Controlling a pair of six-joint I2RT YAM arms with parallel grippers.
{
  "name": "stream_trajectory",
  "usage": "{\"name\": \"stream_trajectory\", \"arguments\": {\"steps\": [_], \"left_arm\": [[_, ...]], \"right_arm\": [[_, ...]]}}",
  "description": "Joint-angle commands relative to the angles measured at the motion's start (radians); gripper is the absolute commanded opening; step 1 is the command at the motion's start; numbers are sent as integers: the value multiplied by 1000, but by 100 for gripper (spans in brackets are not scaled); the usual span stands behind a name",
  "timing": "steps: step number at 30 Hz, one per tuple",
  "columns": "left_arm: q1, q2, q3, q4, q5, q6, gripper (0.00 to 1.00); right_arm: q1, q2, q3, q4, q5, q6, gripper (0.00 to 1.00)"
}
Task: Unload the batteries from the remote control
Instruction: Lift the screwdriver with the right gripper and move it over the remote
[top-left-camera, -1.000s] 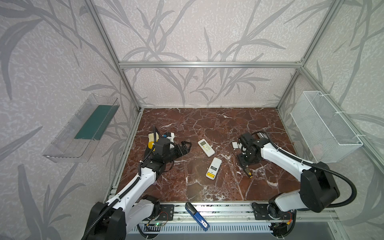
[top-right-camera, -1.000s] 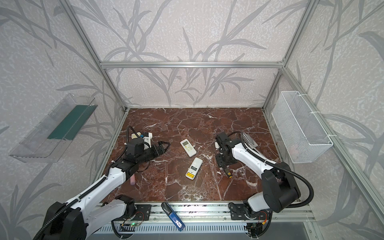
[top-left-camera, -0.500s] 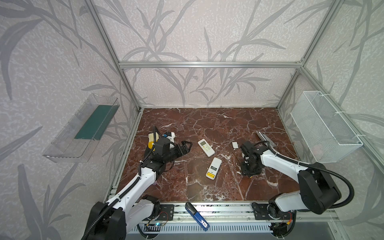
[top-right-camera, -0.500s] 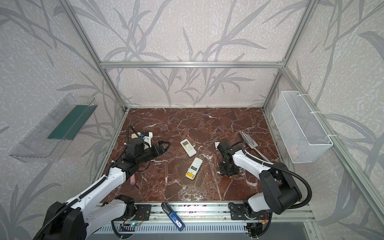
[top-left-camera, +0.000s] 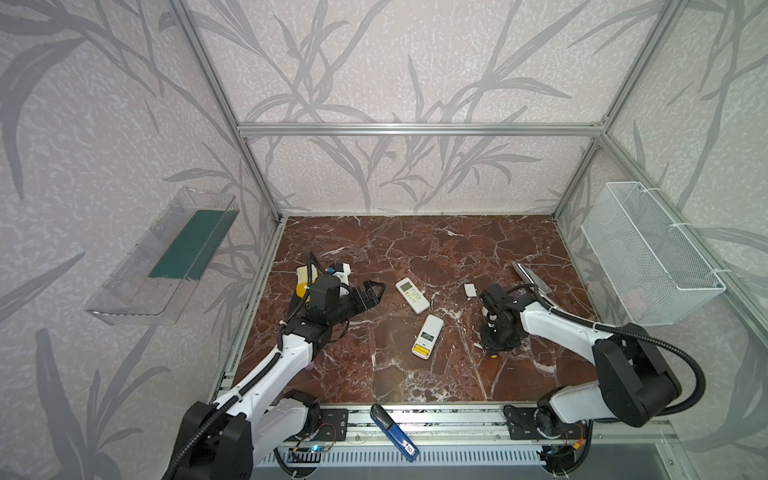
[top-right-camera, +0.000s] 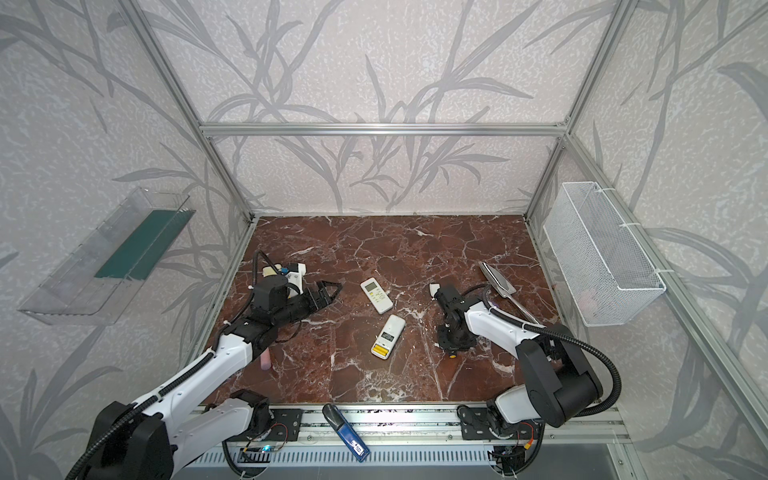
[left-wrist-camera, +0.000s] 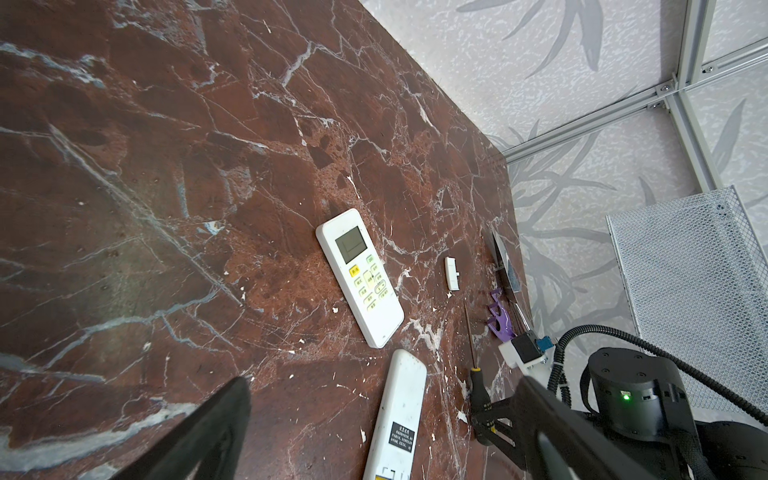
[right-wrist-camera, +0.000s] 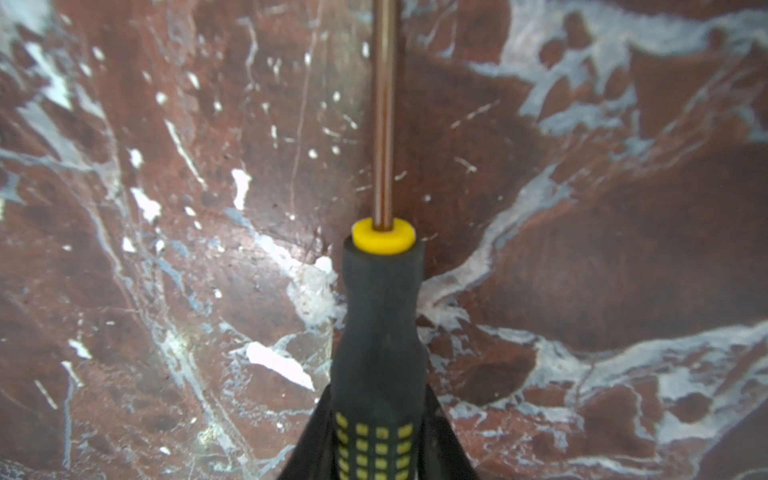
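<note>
Yellow batteries, a pair: slim cylinders side by side in the uncovered bay at the end of the face-down remote nearest the arm bases. Judged light, rigid, smooth and apt to roll. Probably spring-seated, so best levered up at one end, then pinched across the middle. No green cells are visible.
Face-down remote: white hard plastic, rounded oblong, black label on its back. Lies flat on the bench, which is red-brown, white-veined marble.
Second remote: white, screen and buttons up, just beyond the face-down remote.
Battery cover: small white plastic plate, beyond and right of the face-down remote.
Screwdriver: thin metal shaft, black rubbery handle, yellow collar and studs, right of the face-down remote.
Right gripper: pinching the screwdriver handle from both sides.
Left gripper: spread wide, empty, left of the face-down remote and clear of it.
</note>
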Motion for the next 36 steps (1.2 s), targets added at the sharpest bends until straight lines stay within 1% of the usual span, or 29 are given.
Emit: {"name": "stream_trajectory", "arguments": {"steps": [1,7,13,16,20,26,29,33,36], "left_arm": [[4,11,39,-18,9,11,99],[-1,32,47,-1,72,18,97],[-20,44,60,4,86,16,95],[-48,66,72,25,83,-2,95],[-107,109,77,106,50,-38,93],[-189,166,94,187,-47,-88,84],[-205,188,97,233,-66,-120,81],[-218,213,83,328,-71,-157,76],[-224,238,82,363,-72,-172,72]], "right_arm": [[13,-2,-18,9,-24,-26,9],[132,-69,24,9,-39,-116,0],[217,-103,135,-42,-26,-217,0],[265,-89,204,-63,8,-253,0],[325,-40,300,-82,45,-285,0],[403,47,404,-88,124,-299,0],[429,75,418,-62,138,-296,0],[449,99,436,-32,125,-289,0],[456,101,447,-12,110,-290,0]]}}
